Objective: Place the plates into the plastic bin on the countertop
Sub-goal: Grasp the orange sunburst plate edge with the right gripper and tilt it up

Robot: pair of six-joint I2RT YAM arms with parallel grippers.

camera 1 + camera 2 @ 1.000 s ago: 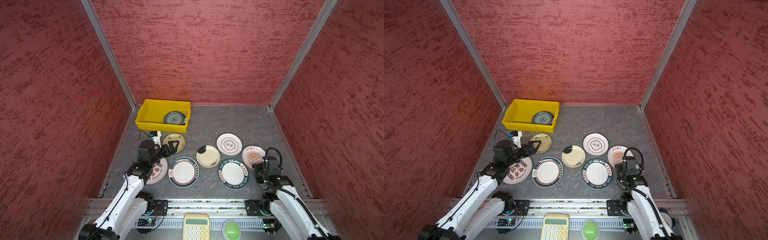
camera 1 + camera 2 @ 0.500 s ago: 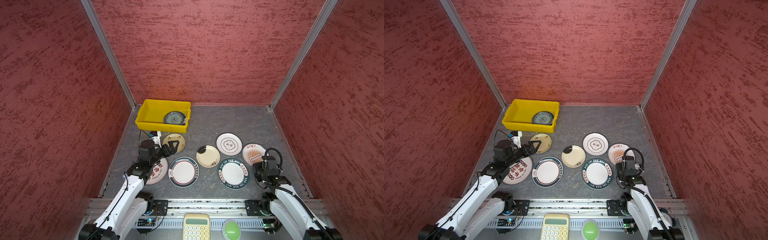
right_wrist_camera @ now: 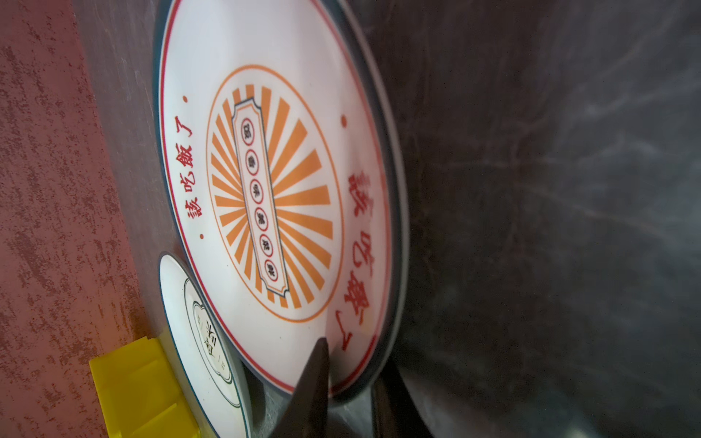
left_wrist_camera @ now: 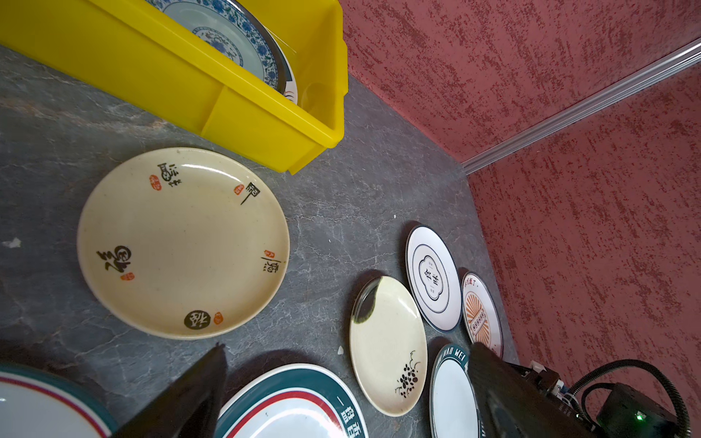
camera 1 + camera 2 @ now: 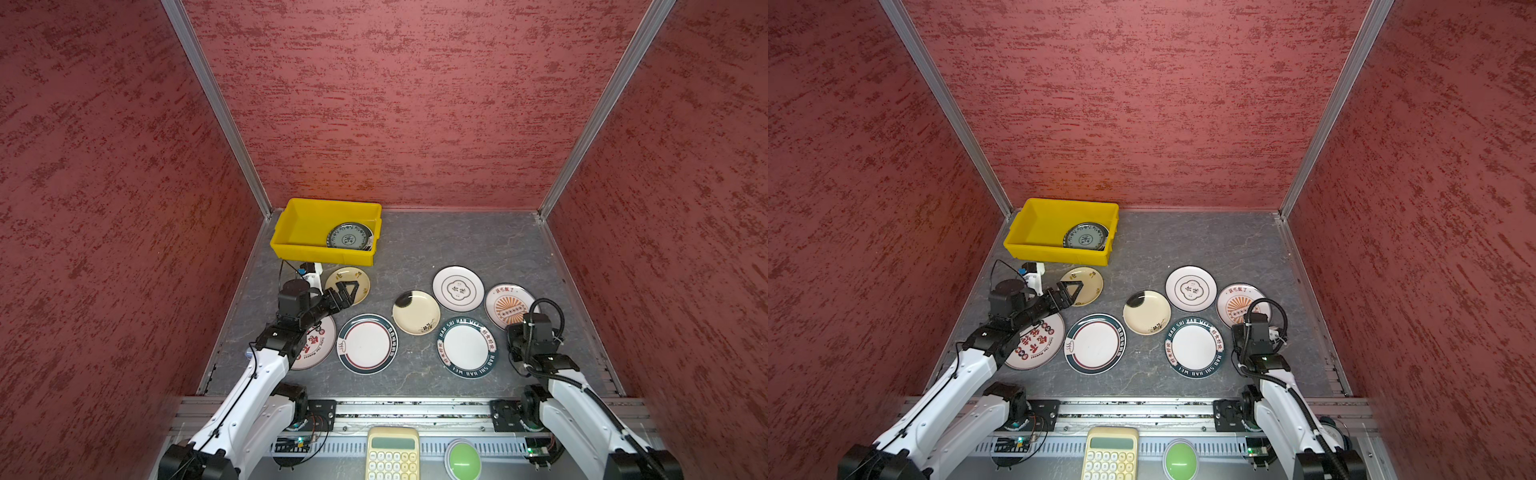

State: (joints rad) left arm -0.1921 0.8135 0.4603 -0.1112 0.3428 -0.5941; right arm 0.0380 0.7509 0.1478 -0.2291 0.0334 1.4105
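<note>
The yellow plastic bin (image 5: 291,245) stands at the back left of the countertop (image 5: 457,245), with a teal patterned plate (image 5: 349,237) lying in it. Several plates lie on the countertop. My right gripper (image 3: 352,364) is closing on the near rim of the sunburst plate (image 5: 509,305), one finger on its face and one under it. That plate's left edge lies right beside a white emblem plate (image 5: 458,289). My left gripper (image 5: 348,289) hangs open above a cream calligraphy plate (image 4: 182,242) just in front of the bin. The left arm covers part of a red-lettered plate (image 5: 320,347).
Two green-rimmed plates (image 5: 367,343) (image 5: 466,347) and a cream plate with a black patch (image 5: 416,312) lie across the middle. Red walls close in three sides. A calculator (image 5: 392,455) and a green button (image 5: 462,461) sit beyond the front rail.
The right gripper's jaws have closed in on the sunburst plate's rim, and the plate has shifted slightly towards the back. The left arm has not moved.
</note>
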